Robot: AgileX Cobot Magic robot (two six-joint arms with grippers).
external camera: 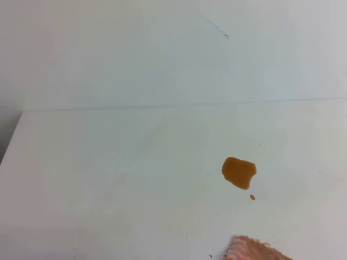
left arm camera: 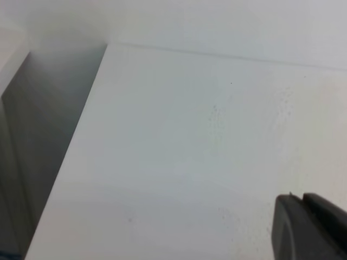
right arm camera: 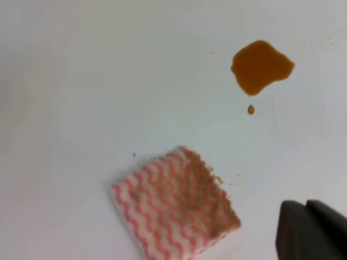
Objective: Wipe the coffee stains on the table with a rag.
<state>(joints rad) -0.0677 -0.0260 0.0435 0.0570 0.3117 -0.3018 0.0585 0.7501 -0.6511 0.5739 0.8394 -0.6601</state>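
Note:
The coffee stains are an amber-brown blotch [external camera: 238, 172] with a tiny droplet [external camera: 252, 197] just below it, on the white table [external camera: 108, 189]. In the right wrist view the blotch [right arm camera: 262, 66] and droplet [right arm camera: 250, 109] lie at the upper right. The pink-and-white zigzag rag [right arm camera: 173, 208], with a tan patch on its right side, lies flat below them. Only its top shows at the bottom edge of the high view [external camera: 252, 250]. My right gripper [right arm camera: 306, 203] is shut and empty, to the right of the rag and apart from it. My left gripper [left arm camera: 302, 198] is shut over bare table.
The table's left edge [left arm camera: 81, 135] drops to a dark gap beside the wall. Its back edge meets the pale wall [external camera: 162, 54], which carries a small dark mark [external camera: 226, 37]. A tiny black speck [right arm camera: 134, 155] lies near the rag.

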